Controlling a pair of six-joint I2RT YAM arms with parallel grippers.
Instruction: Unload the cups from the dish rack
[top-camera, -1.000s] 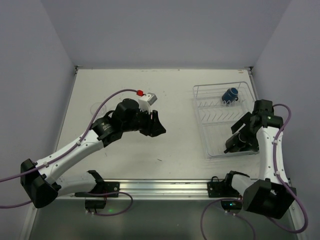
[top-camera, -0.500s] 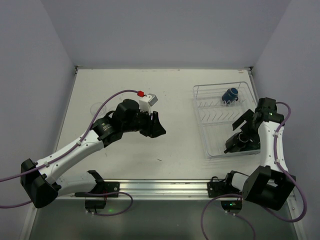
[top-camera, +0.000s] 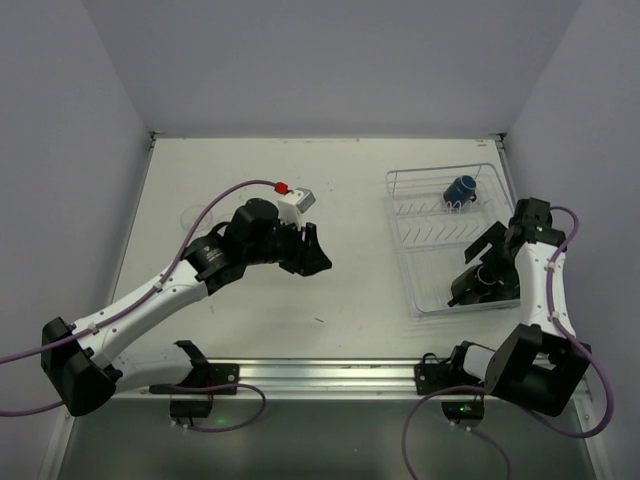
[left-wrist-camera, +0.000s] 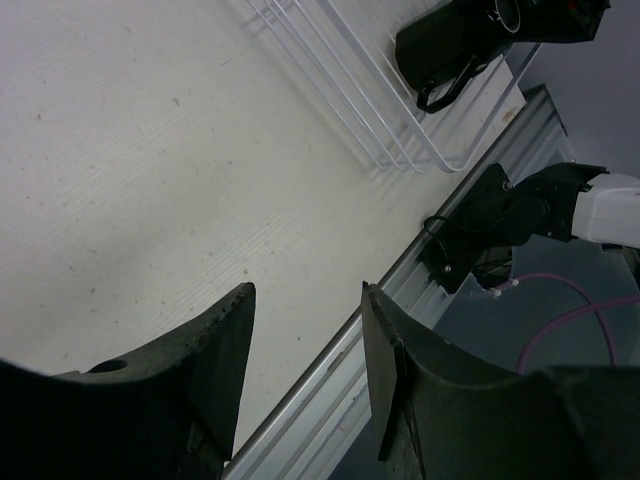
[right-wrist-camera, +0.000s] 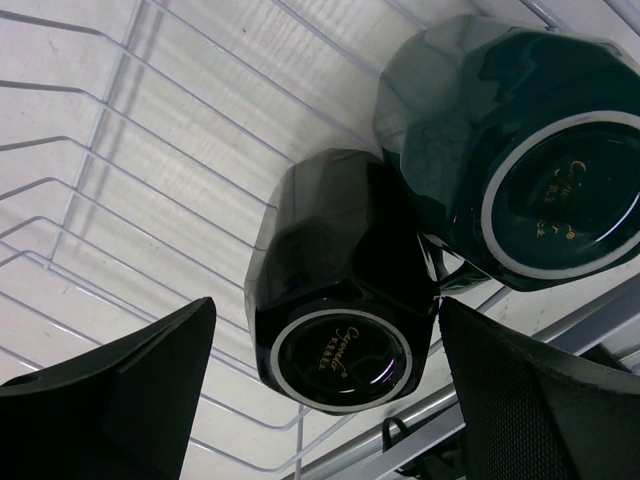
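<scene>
The white wire dish rack (top-camera: 425, 225) stands at the table's right. A blue cup (top-camera: 460, 189) lies at its far end. At its near end are two upturned mugs, one black (right-wrist-camera: 340, 290) and one dark teal (right-wrist-camera: 505, 150), touching each other. My right gripper (right-wrist-camera: 325, 310) is open, a finger on each side of the black mug, with a gap showing at the left finger (right-wrist-camera: 130, 390). In the top view that gripper (top-camera: 478, 268) hangs over the dark mugs (top-camera: 478, 288). My left gripper (top-camera: 312, 252) hovers open over mid-table with nothing between its fingers (left-wrist-camera: 225, 340).
A faint clear round shape (top-camera: 190, 214) sits on the table at far left. The metal rail (top-camera: 330, 372) runs along the near edge, with the right arm's base clamp (left-wrist-camera: 500, 215) on it. Walls close the table on three sides.
The right arm's elbow has swung inward and its wrist has shifted slightly toward the far side over the mugs; its jaws have narrowed a little. The left arm has stayed put.
</scene>
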